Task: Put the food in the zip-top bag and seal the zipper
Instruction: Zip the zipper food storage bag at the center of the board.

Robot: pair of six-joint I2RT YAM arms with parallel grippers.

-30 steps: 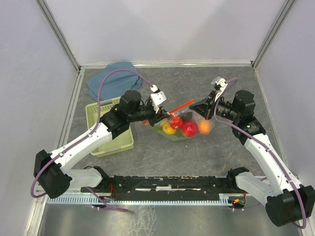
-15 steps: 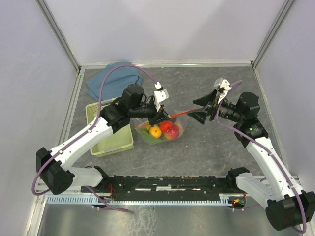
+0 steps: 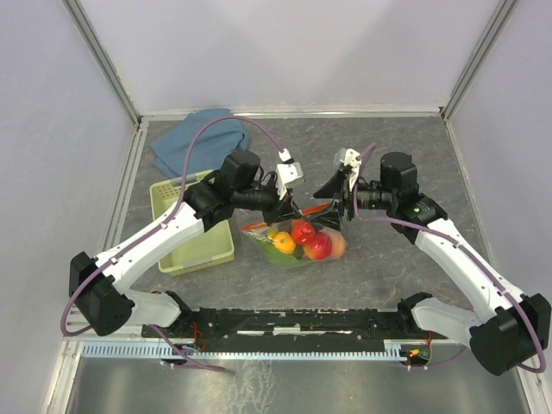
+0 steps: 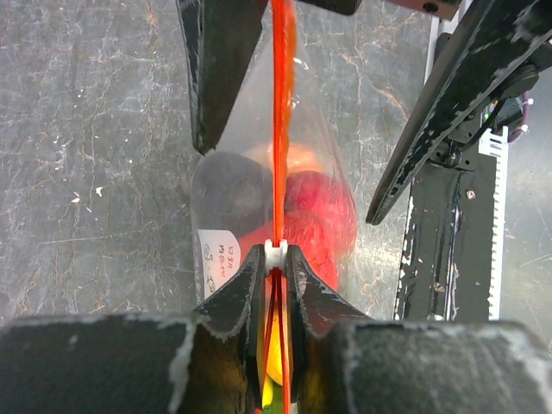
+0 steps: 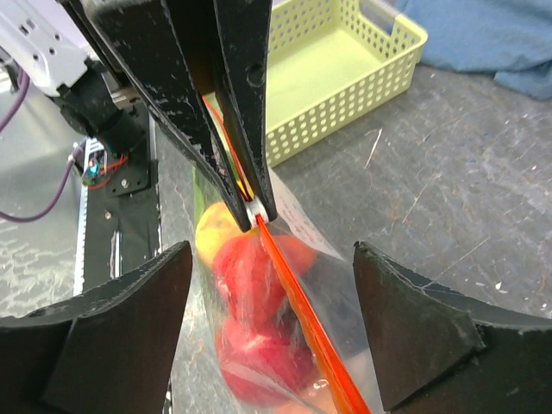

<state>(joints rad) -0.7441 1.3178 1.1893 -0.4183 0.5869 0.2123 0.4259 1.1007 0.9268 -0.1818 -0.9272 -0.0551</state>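
Your right tool (image 3: 330, 207) has swung back in, its fingers spread astride the zipper (image 5: 297, 293) and gripping nothing. Your left tool (image 4: 274, 256) stays clenched on the zipper at its slider (image 4: 274, 250). The bag (image 5: 332, 276), with the food (image 5: 250, 285) inside, sits beneath both tools mid-desk (image 3: 388, 147), and sealing is already under way.

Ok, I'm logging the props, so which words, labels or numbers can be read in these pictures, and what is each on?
White label on the zip-top bag: handwritten dark marks, too small and blurred to read.
Nothing else in any view carries legible text.
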